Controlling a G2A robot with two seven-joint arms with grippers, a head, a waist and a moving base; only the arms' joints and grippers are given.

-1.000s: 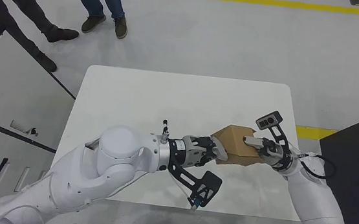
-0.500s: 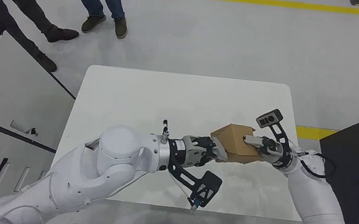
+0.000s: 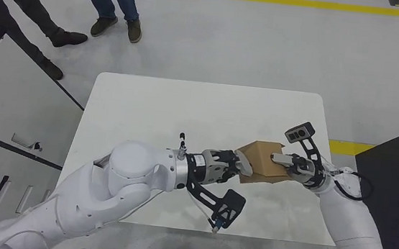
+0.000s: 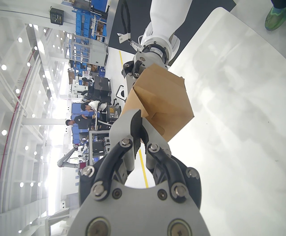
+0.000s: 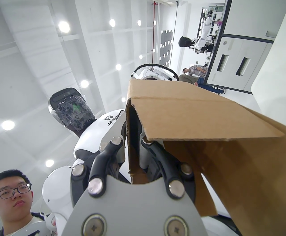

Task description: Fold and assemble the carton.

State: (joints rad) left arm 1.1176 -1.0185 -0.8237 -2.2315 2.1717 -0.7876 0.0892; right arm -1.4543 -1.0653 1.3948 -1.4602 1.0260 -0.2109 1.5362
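Here, carton (image 3: 263, 158) pinched at opposite ends, its edges inside clenched left jaws and right jaws.

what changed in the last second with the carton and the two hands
Nothing visibly moved, and nothing was taken hold of or let go. The left hand and the right hand stay shut on opposite ends of the carton, held between them over the table.

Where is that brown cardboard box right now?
In the top view, the carton is over the right half of the table, gripped between the left end effector on one end and the right end effector on the other.
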